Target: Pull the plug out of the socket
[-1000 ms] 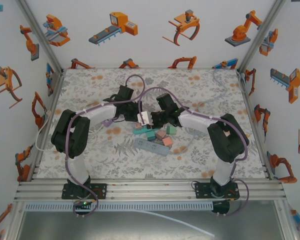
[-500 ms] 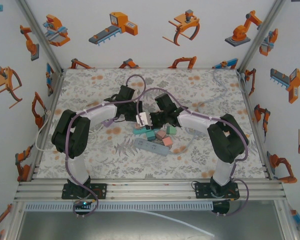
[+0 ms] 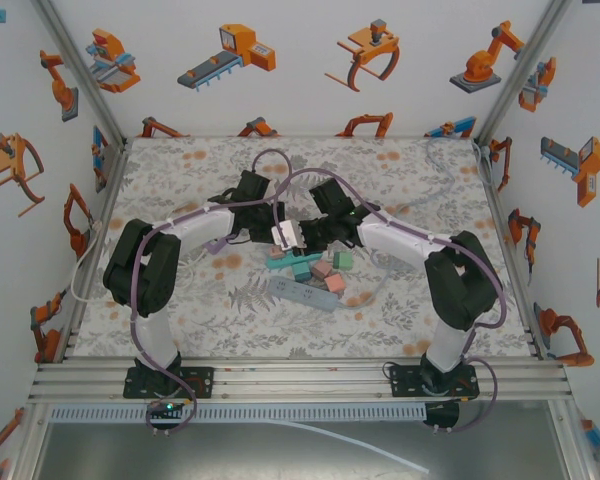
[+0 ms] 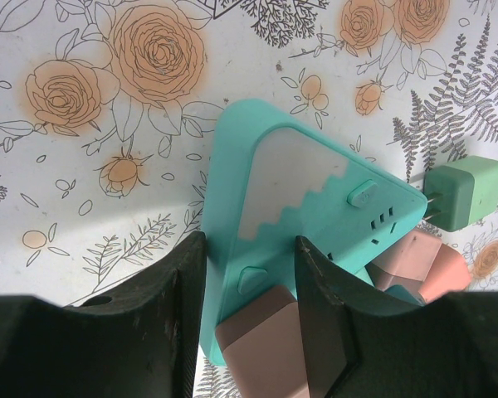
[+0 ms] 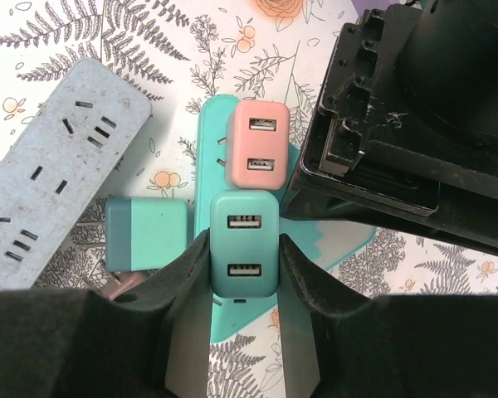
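Elbow of right arm [image 3: 464, 288] has swung outward toward 3 o'clock. The teal socket [image 4: 290, 191] at the centre of the table [image 3: 180, 170] barely shifts, so separation is judged just starting. The right gripper [image 5: 243, 249] clamps the teal plug [image 5: 244, 220]; the left gripper [image 4: 249, 257] pinches the socket narrowly. A pink plug [image 5: 260, 153] sits at 9 o'clock. No legible writing.

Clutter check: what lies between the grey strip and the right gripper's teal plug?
Right wrist view: a second teal plug, between grey strip and held plug.
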